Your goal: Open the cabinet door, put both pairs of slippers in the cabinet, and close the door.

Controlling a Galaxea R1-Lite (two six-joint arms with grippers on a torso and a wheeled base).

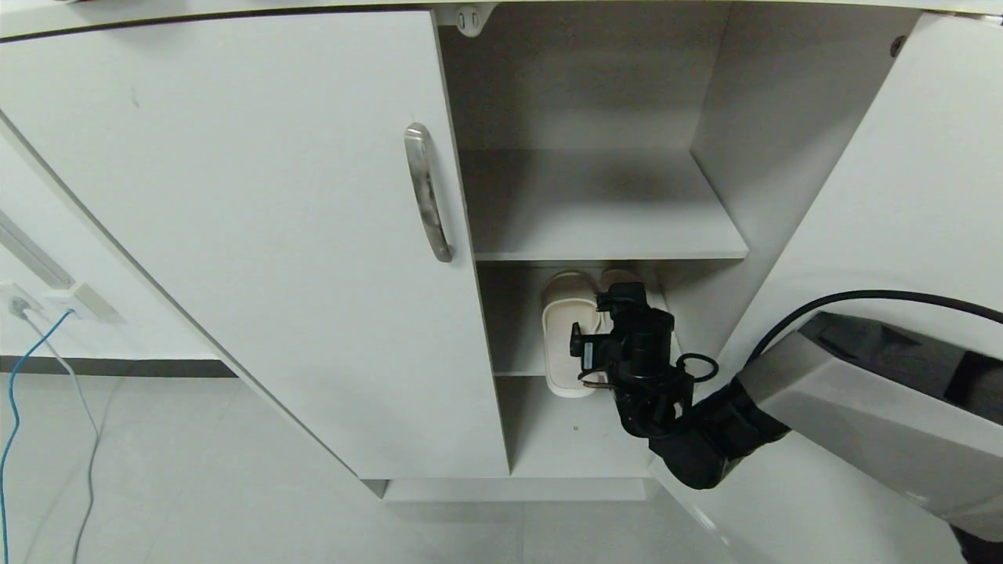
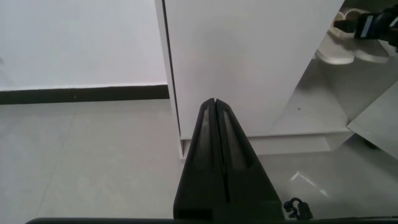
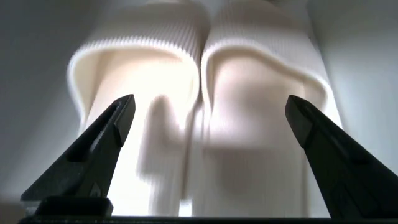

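One slipper pair [image 1: 566, 345] on lower cab. shelf [image 1: 517, 366]; R jaws spread, L jaws closed.

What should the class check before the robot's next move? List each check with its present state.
1. Right door open: ok.
2. Slippers on the lower shelf: ok, though the heels overhang its edge.
3. Right gripper open, fingers either side of the pair: ok.
4. Fingers clear of the slippers: cannot tell.
5. Second pair inside: cannot tell; the right arm hides part of the cabinet.
6. Left gripper shut, outside the cabinet: ok.
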